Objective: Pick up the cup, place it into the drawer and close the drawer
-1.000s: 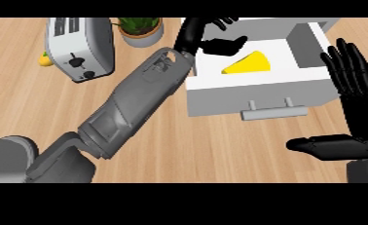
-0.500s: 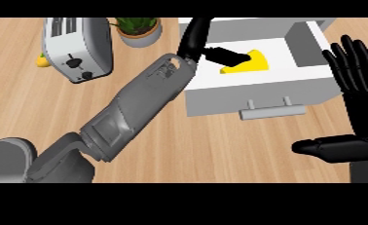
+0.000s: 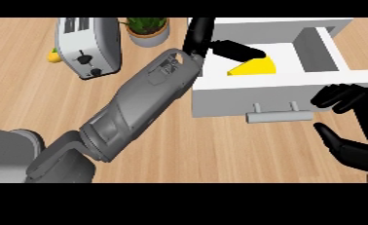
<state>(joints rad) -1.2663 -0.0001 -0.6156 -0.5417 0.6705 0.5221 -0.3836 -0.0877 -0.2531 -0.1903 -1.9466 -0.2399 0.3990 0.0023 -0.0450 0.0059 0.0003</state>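
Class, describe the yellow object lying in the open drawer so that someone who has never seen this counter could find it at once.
Start at the white open drawer on the right of the wooden counter. On its floor, just beyond the left hand, lies a yellow wedge, perhaps cheese. It is the only bright yellow, wedge-shaped thing inside the white box.

Boxy grey left forearm (image 3: 147, 100) (segmented panels), glossy black left hand (image 3: 205, 36), matching black right hand (image 3: 345, 121)

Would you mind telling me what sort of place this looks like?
Most likely a kitchen: a wooden counter with a toaster, a potted plant and an open white drawer.
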